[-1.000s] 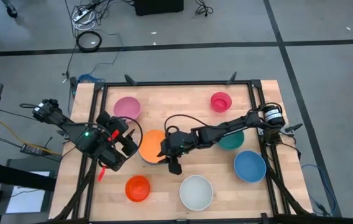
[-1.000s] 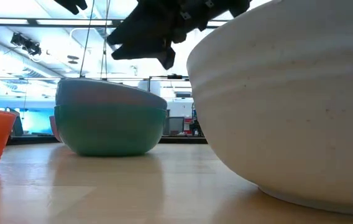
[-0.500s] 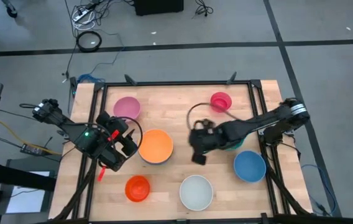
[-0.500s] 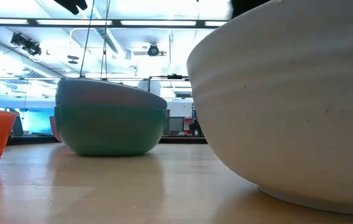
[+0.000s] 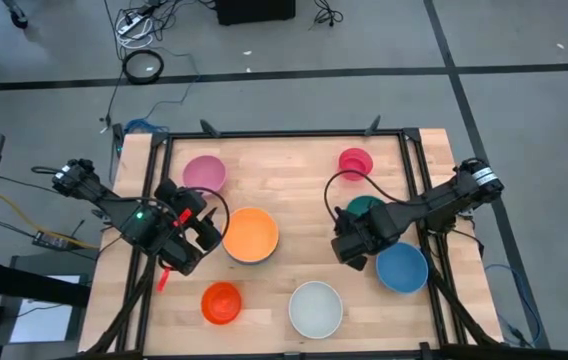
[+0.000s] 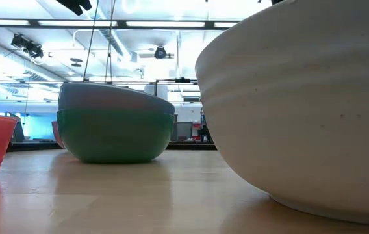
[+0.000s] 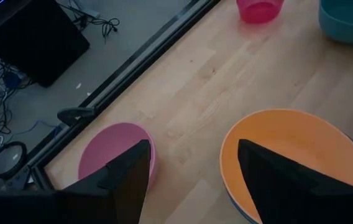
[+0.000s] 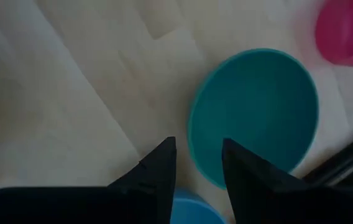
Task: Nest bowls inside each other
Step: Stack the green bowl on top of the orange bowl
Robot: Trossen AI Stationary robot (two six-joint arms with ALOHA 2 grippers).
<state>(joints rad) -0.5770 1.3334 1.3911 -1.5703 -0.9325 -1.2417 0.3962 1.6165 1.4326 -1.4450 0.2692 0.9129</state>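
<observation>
My left gripper [image 5: 189, 240] [image 7: 192, 158] hovers open beside the orange bowl [image 5: 251, 235], which sits nested in a stack [image 6: 116, 127] of other bowls. My right gripper [image 5: 349, 245] [image 8: 198, 149] points down, open and holding nothing, above the table. It is just left of the teal bowl [image 5: 367, 208] [image 8: 254, 115] and the blue bowl [image 5: 402, 267]. Standing singly on the table are the pink bowl [image 5: 204, 172], the magenta bowl [image 5: 356, 162], the red-orange bowl [image 5: 221, 302] and the white bowl [image 5: 316, 308].
A black frame rail [image 5: 284, 135] runs round the wooden table top. Bare wood lies in the middle, between the orange stack and the teal bowl. The white bowl [image 6: 301, 110] fills the right side of the low view.
My right gripper has swung from the orange stack toward the table's right edge. It rose a little and tipped from nearly level to pointing down, and it now hangs beside the teal bowl. The orange bowl, partly covered before, now shows whole. No bowl has moved.
</observation>
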